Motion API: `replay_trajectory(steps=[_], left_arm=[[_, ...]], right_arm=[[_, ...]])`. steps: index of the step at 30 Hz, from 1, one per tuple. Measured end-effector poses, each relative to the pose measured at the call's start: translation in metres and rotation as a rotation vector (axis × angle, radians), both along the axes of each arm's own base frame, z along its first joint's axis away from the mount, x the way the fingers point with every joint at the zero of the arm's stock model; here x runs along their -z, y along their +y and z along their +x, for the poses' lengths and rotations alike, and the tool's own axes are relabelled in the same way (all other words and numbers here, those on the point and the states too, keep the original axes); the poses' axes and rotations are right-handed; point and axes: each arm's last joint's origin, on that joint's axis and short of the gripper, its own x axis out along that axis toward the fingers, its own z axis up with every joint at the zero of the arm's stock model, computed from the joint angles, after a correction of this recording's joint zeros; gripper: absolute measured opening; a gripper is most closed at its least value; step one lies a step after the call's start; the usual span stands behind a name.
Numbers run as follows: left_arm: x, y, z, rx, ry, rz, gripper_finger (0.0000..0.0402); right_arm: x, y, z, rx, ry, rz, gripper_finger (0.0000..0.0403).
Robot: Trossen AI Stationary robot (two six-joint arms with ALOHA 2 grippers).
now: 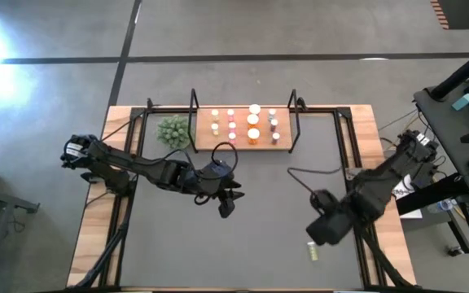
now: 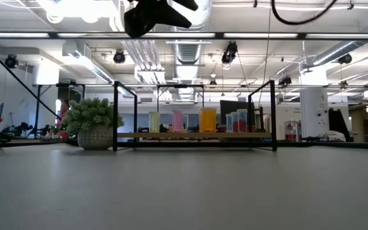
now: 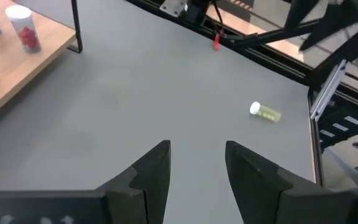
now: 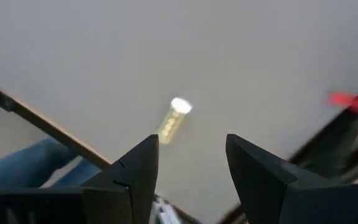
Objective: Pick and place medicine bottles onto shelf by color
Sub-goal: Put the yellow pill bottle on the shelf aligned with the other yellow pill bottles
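While the grey mat [image 1: 243, 220] takes up most of the table and lies almost bare, the work gathers at its far edge, where the shelf [image 1: 244, 130] stands between its black uprights. The bottles [image 1: 247, 126] on its board stand upright in short rows, like colours together as far as I can tell: pale yellow, pink, orange, then red from the low view. That grouping looks like the sorting the task asks for, nearly finished. A small plant [image 1: 174, 130] sits just beside the shelf's left end, apart from the rows.

The left arm reaches in over the mat's middle, its gripper [image 1: 226, 203] raised and empty, fingers [image 3: 151, 171] released with clear mat between them; it probably hangs there to keep out of the way. The right gripper [image 1: 320, 228] hovers near the mat's front right, fingers [image 4: 138, 165] likewise parted and holding nothing.

One yellow bottle [image 1: 312, 250] is left, lying on its side close to the mat's front right edge, just beside the right gripper and well apart from the shelf. In the right wrist view it shows between the fingers but farther off, so the arm seems lined up for a pick.

No label or writing can be read on any bottle.
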Motion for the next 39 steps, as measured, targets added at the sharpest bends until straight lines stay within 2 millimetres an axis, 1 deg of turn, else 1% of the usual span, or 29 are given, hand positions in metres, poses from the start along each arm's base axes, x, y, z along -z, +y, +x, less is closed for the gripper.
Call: replay_trajectory(steps=[4, 7, 13, 19, 23, 30, 34, 39], left_arm=[[0.0, 0.0, 0.0, 0.004, 0.001, 0.006, 0.0137], [0.0, 0.0, 0.0, 0.018, 0.003, 0.024, 0.0137], [-0.004, 0.002, -0.002, 0.04, -0.003, 0.054, 0.0137], [-0.005, 0.006, -0.003, 0.035, -0.007, 0.064, 0.0137], [-0.005, 0.007, -0.003, 0.033, -0.003, 0.066, 0.0137], [-0.004, 0.007, -0.004, 0.034, 0.015, 0.069, 0.0137], [-0.003, 0.008, -0.004, 0.042, 0.024, 0.084, 0.0137], [-0.004, 0.009, -0.004, 0.041, 0.019, 0.087, 0.0137]], right_arm=[[0.03, 0.023, -0.001, 0.067, -0.016, 0.05, 0.0178], [0.051, 0.036, -0.001, 0.13, 0.003, 0.098, 0.0178], [0.081, 0.058, 0.001, 0.202, 0.029, 0.156, 0.0178], [0.103, 0.069, 0.004, 0.249, 0.063, 0.129, 0.0178], [0.115, 0.075, 0.009, 0.286, 0.089, 0.1, 0.0178], [0.135, 0.092, 0.019, 0.284, 0.144, 0.051, 0.0178], [0.143, 0.095, 0.022, 0.286, 0.159, 0.028, 0.0172], [0.152, 0.093, 0.02, 0.308, 0.188, -0.021, 0.0151]])
